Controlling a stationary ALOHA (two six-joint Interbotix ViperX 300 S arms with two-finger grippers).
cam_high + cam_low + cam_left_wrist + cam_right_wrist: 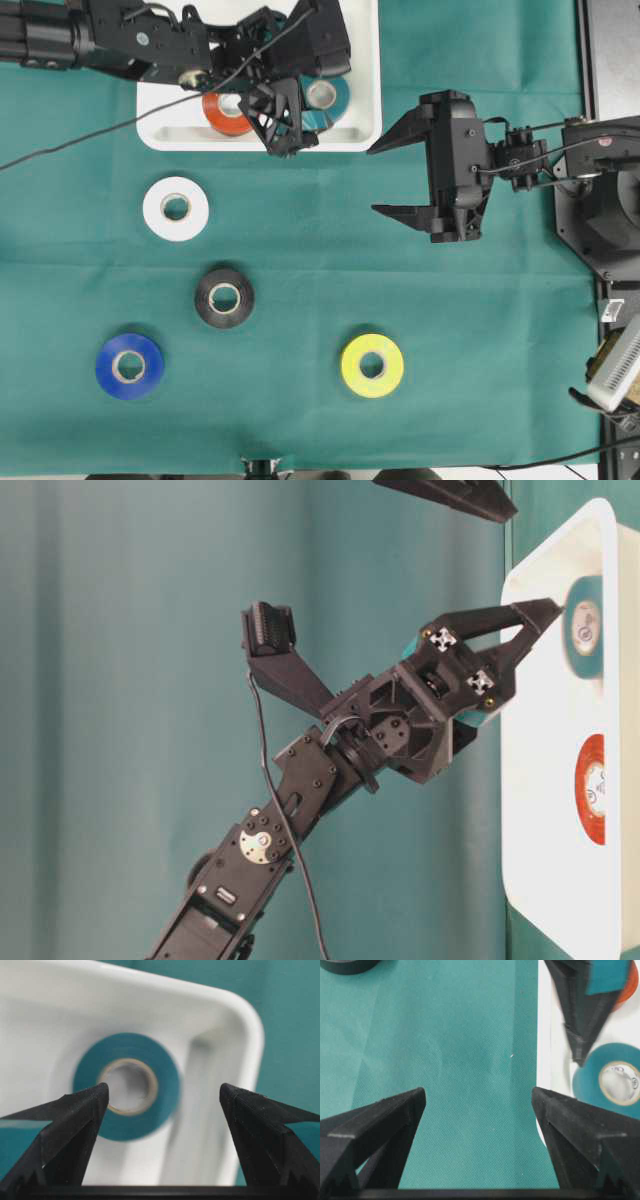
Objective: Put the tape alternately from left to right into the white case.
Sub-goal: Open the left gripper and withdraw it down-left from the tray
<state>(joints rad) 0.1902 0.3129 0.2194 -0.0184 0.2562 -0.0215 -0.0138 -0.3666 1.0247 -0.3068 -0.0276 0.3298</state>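
The left gripper (283,120) hung over the case (362,100) with jaws spread wide, gripping nothing; the teal roll (127,1085) lay flat inside beside the red one (226,110), apparently dropped there. The right gripper (388,178) waited spread and empty, probably next. White (176,208), black (224,297), blue (129,366) and yellow (372,365) remained on the cloth (480,330).

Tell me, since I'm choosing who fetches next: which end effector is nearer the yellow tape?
Right. The right end effector hangs open over the cloth beside the tray; the left end effector is farther off, open over the white tray.
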